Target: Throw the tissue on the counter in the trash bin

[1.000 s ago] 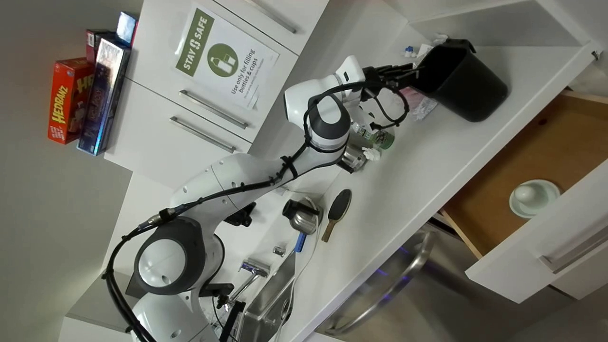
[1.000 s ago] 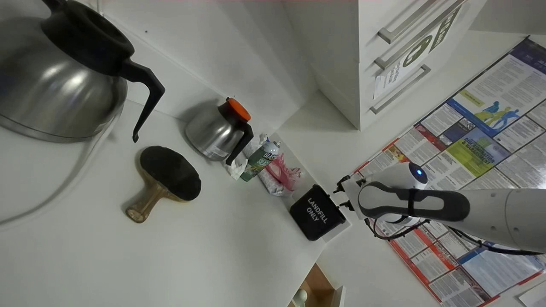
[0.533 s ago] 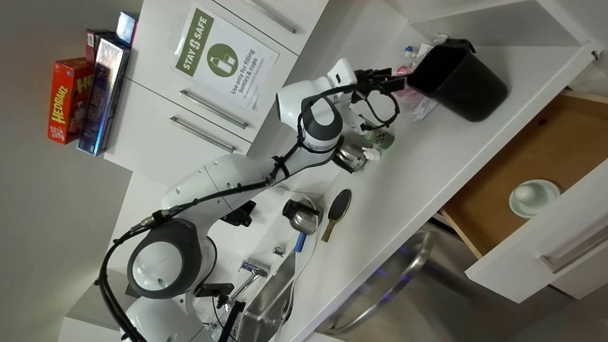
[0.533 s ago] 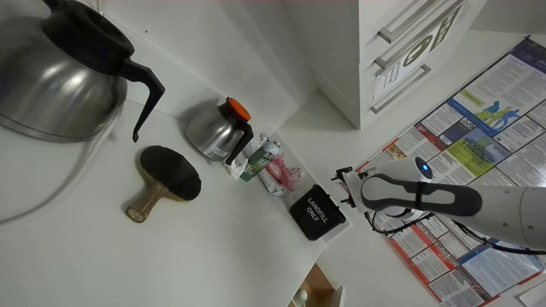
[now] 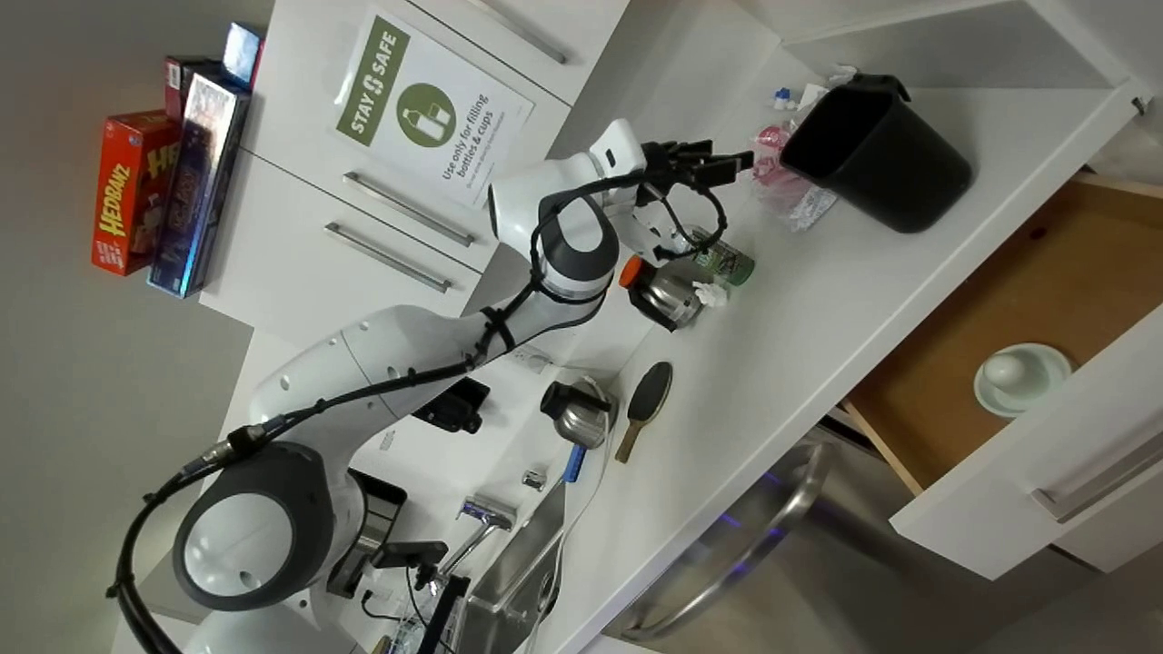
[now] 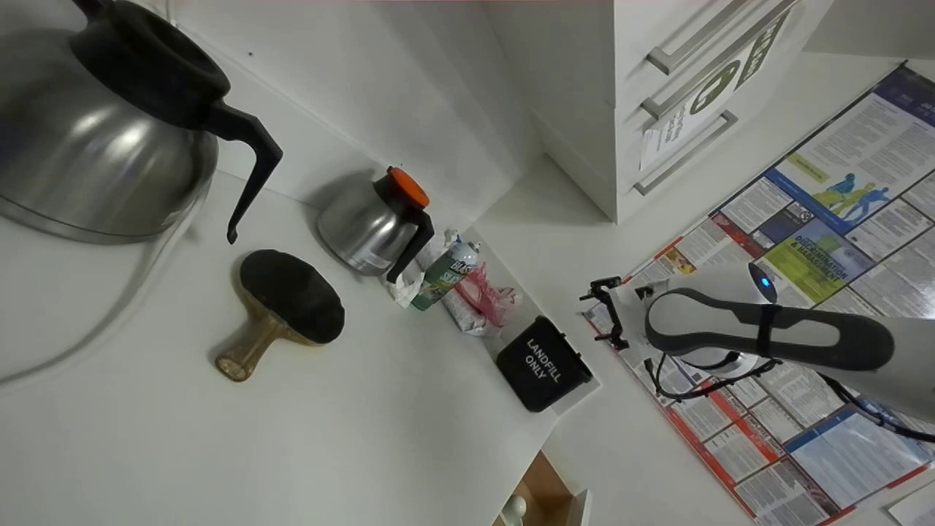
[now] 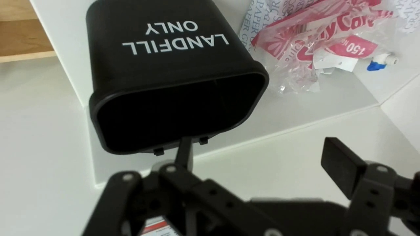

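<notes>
The black trash bin stands on the white counter near its end wall. It also shows in an exterior view and in the wrist view, lettered "LANDFILL ONLY". Its mouth faces my gripper; the inside is too dark to see into. My gripper is open and empty, apart from the bin and above its mouth. It also shows in an exterior view and in the wrist view. A crumpled white tissue lies on the counter beside a green can; it also shows in an exterior view.
The green spray can and a pink-and-clear plastic bag lie near the bin. A steel carafe with an orange lid stands by the can. A dark ping-pong paddle lies farther along. A drawer is pulled open below the counter.
My gripper has drawn back from the bin's mouth, and its fingers look wider apart than a second ago. The bin and the white tissue have not moved.
</notes>
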Robot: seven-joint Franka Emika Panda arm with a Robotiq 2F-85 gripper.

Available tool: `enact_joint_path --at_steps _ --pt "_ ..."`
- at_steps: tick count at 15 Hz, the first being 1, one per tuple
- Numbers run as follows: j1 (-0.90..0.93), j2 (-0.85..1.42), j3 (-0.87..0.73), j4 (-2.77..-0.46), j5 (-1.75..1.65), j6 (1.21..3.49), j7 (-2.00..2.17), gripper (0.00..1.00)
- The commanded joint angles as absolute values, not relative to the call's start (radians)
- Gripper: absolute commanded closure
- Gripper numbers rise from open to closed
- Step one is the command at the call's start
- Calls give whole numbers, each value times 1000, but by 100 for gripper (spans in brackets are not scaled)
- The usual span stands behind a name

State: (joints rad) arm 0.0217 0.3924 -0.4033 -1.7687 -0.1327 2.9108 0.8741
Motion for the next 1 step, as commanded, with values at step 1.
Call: enact_joint_path --at_steps 1 --pt "22 385 -401 -1778 -133 2911 870 0"
